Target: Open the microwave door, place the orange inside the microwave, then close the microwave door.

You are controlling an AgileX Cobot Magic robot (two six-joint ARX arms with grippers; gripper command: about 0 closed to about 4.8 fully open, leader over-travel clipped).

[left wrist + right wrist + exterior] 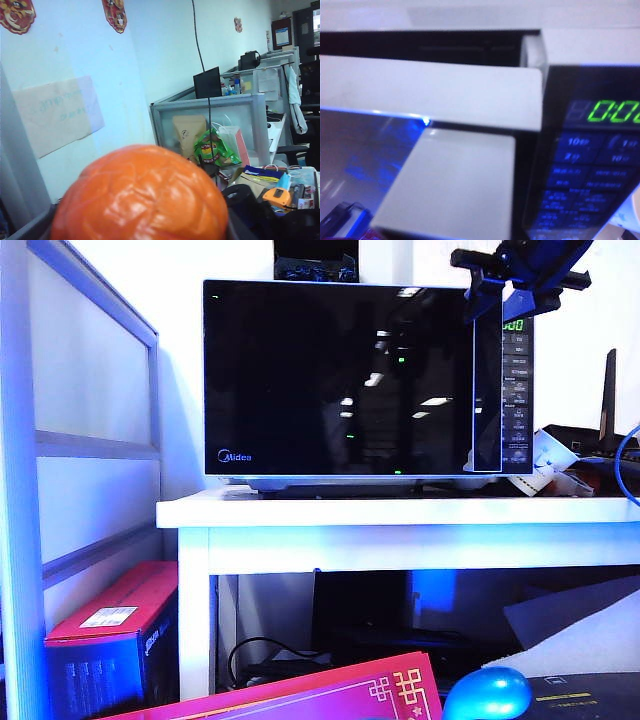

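The black-fronted microwave stands on a white table. Its glossy door looks nearly flush from the front. In the right wrist view a dark gap runs behind the door's white top edge, beside the button panel. My right gripper hangs over the door's top corner by the handle strip; its jaws are too unclear to read. My left gripper is out of the exterior view. It is shut on the orange, which fills its wrist view between the dark jaws.
A shiny blue egg-shaped object and a red card lie at the front. A red box sits to the left of the table, by a white partition. Cables and white clutter crowd the table's right end.
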